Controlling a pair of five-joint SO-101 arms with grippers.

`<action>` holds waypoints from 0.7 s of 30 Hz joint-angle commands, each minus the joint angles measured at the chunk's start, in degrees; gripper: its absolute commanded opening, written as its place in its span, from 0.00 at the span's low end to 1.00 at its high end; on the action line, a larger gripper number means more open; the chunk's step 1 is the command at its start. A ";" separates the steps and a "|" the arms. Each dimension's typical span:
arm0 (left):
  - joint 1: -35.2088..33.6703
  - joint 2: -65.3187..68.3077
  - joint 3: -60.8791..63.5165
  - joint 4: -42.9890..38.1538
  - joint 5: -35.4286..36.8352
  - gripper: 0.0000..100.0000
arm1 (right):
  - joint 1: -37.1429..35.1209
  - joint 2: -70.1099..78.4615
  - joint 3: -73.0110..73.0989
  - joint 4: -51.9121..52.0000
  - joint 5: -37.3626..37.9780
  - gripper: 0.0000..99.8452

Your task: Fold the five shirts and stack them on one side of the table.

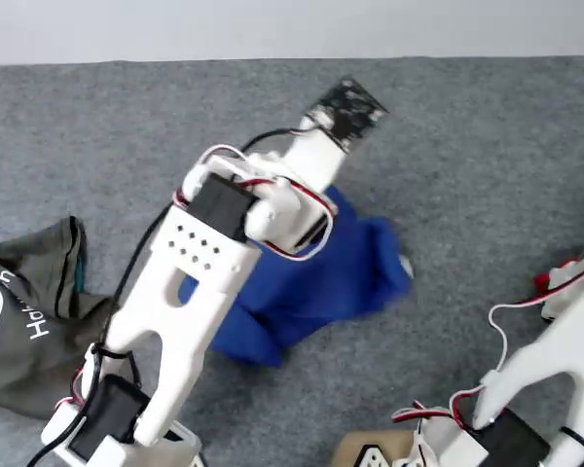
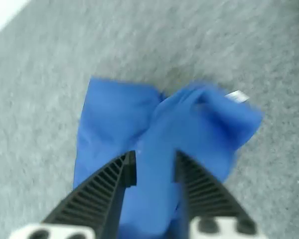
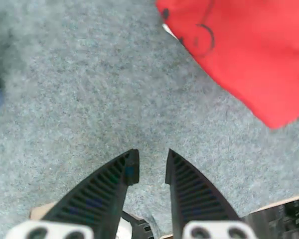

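A blue shirt (image 1: 355,272) lies bunched on the grey felt table (image 1: 467,146), near the middle. My left arm (image 1: 214,253) stretches over it from the near left. In the left wrist view my left gripper (image 2: 155,164) is partly open above the blue shirt (image 2: 114,114), with nothing between its fingers. My right gripper (image 3: 149,162) hangs over bare felt, open by a narrow gap with nothing in it. A red shirt (image 3: 249,55) lies just beyond it, and a sliver of that red shirt (image 1: 545,282) peeks out by the right arm (image 1: 555,360).
A dark grey-green shirt (image 1: 29,321) with white print lies crumpled at the left edge. A tan board (image 1: 370,449) pokes in at the near edge between the arm bases. Bare felt stretches across the far half of the table.
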 commanded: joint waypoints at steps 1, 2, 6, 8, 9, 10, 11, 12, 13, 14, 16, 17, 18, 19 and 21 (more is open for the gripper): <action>-5.36 -0.53 -2.51 3.43 0.88 0.20 | -2.77 -2.68 -0.35 2.51 1.14 0.10; -7.38 -0.53 -2.51 4.22 -0.18 0.20 | -3.38 -2.68 -0.35 2.51 1.14 0.10; -13.80 -0.53 -2.07 11.25 -6.95 0.20 | -5.32 -2.51 -0.35 2.51 0.97 0.10; -15.56 -0.44 -1.36 14.24 -9.23 0.20 | -5.76 -2.42 -0.35 2.51 0.97 0.10; -16.53 -0.70 0.31 14.07 -9.58 0.20 | -6.02 -2.42 -0.35 2.51 0.97 0.10; -17.32 -1.41 2.07 14.07 -10.64 0.20 | -6.29 -2.42 -0.35 2.51 0.88 0.10; -17.67 -2.02 4.09 14.07 -12.57 0.20 | -6.29 -2.42 -0.35 2.51 0.88 0.10; -17.67 -2.99 6.73 14.07 -14.33 0.20 | -6.29 -2.42 -0.35 2.51 0.88 0.10; -17.58 -3.78 9.27 13.98 -16.00 0.20 | -6.29 -2.42 -0.35 2.51 0.88 0.10; -16.70 -4.48 11.65 13.98 -17.05 0.20 | -6.29 -2.42 -0.35 2.51 0.88 0.10; -14.33 -5.98 16.66 13.98 -18.29 0.20 | -6.29 -2.42 -0.35 2.51 0.88 0.10; -13.10 -6.95 19.30 13.98 -18.73 0.20 | -6.29 -2.42 -0.35 2.51 0.88 0.10; -11.25 -8.09 21.93 13.98 -19.43 0.20 | -6.29 -2.42 -0.35 2.51 0.88 0.10; -9.32 -9.23 24.57 13.98 -20.13 0.20 | -6.29 -2.42 -0.35 2.51 0.88 0.10; -4.66 -11.69 29.05 13.89 -20.40 0.20 | -6.29 -2.42 -0.35 2.51 0.88 0.10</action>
